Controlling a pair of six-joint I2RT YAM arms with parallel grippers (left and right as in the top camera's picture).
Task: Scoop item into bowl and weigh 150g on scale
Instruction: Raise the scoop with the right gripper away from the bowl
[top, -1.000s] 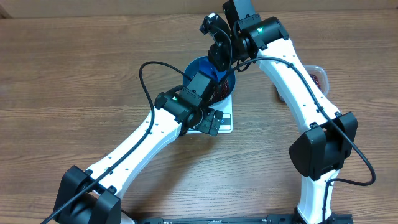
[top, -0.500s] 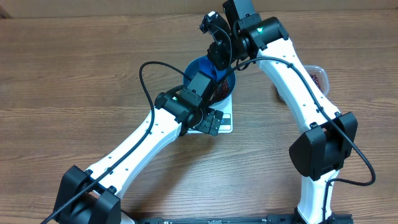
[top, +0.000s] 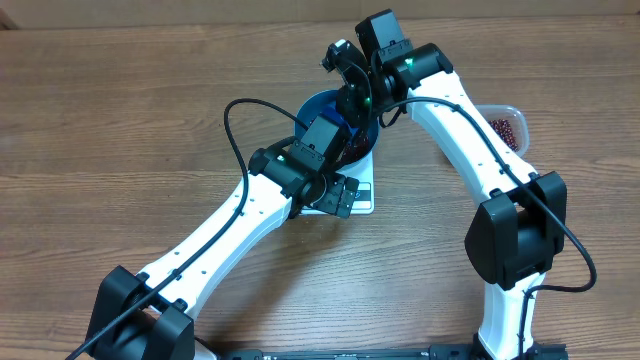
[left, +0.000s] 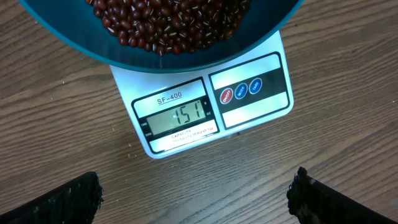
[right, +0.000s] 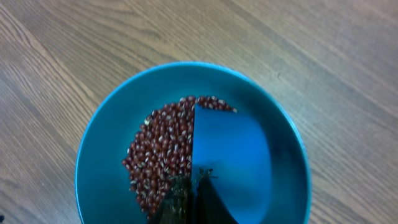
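The bright blue bowl (left: 261, 34) stands on the white scale (left: 245, 115), whose display reads 151. Dark red-brown beans (left: 174, 22) fill the bowl's middle. My left gripper (left: 196, 205) hovers open over the front part of the scale, with nothing between its fingers (left: 74, 199). In the right wrist view my right gripper (right: 193, 177) is shut on the handle of a small blue scoop (right: 230, 155) held above the bowl (right: 106, 162) and its beans (right: 161, 155). No beans show in the scoop. From overhead the arms hide most of the bowl (top: 318, 105) and scale (top: 362, 190).
A clear plastic tub (top: 505, 125) holding more beans sits to the right of the bowl, behind the right arm. Both white arms cross over the table's middle, and the left arm's black cable (top: 235, 120) loops up to the left of the bowl.
The right arm has swung a little to the left and toward the bowl, uncovering more of the clear tub. The left arm has not moved.
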